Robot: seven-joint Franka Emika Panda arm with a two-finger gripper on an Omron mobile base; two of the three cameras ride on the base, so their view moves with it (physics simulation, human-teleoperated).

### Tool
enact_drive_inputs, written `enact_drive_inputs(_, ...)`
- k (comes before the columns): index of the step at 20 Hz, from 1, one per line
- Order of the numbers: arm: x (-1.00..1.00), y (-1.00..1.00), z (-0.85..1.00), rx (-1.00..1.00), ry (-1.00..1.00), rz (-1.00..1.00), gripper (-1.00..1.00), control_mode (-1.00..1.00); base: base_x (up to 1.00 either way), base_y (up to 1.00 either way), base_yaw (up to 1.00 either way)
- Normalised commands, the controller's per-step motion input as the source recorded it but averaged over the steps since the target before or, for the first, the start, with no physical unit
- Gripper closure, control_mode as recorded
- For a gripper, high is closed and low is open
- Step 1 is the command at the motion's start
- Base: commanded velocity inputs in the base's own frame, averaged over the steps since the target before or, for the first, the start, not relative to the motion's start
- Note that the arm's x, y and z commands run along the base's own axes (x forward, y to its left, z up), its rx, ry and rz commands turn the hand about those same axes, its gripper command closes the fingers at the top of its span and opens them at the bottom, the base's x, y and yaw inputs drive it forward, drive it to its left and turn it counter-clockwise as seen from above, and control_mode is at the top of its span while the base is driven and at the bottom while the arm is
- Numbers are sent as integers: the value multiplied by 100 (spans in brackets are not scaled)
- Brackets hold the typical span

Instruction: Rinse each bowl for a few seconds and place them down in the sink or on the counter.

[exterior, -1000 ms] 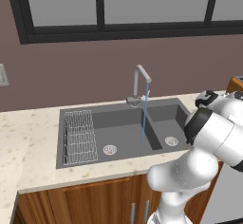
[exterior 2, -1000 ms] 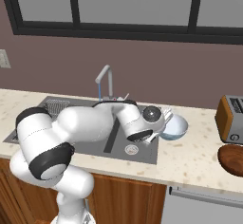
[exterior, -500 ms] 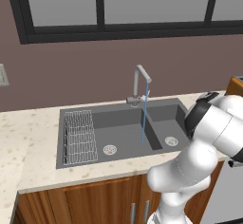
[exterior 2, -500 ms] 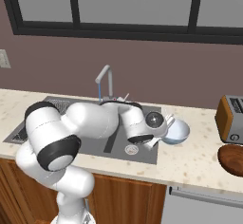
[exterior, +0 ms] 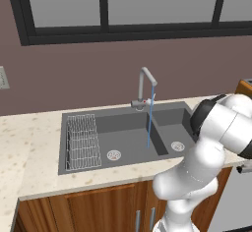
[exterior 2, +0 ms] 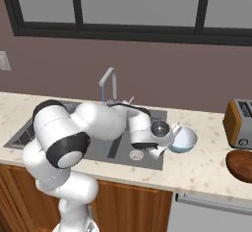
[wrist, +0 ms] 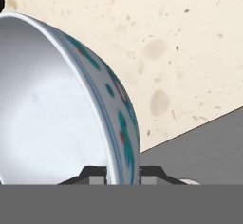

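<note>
A pale blue-grey bowl (exterior 2: 184,139) with a glossy light inside is over the beige counter (exterior 2: 206,164), just right of the sink (exterior 2: 118,151). My gripper (exterior 2: 171,138) is shut on its left rim. In the hand view the bowl (wrist: 57,104) is tilted on edge and shows teal and red marks on its outside. Its rim is pinched between my gripper (wrist: 122,175) fingertips, with the counter (wrist: 180,38) behind it. I cannot tell whether the bowl touches the counter. In the left base view my arm hides the hand beside the sink (exterior: 123,130).
The curved silver tap (exterior: 146,84) runs a thin stream of water (exterior: 149,125) into the sink. A wire rack (exterior: 81,141) lies in the left basin. A toaster (exterior 2: 240,123) and a brown wooden dish (exterior 2: 241,165) stand on the counter at the right.
My gripper has carried the bowl a little down and to the right, closer to the counter beside the sink. My elbow has swung along with it. The water keeps running.
</note>
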Motion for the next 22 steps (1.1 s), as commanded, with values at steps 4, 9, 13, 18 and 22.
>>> enact_drive_inputs(4, 3, -4, -19, -3, -1, 0, 100, -100, 0, 0, 0)
enact_drive_inputs(9, 4, -3, -22, -3, -1, 0, 100, -100, 0, 0, 0)
enact_drive_inputs(13, 3, -12, -18, -1, 0, 0, 100, -100, 0, 0, 0)
enact_drive_inputs(18, 3, -16, -19, 0, 0, 0, 100, -100, 0, 0, 0)
enact_drive_inputs(22, 1, -10, -19, 0, 0, 0, -100, -100, 0, 0, 0)
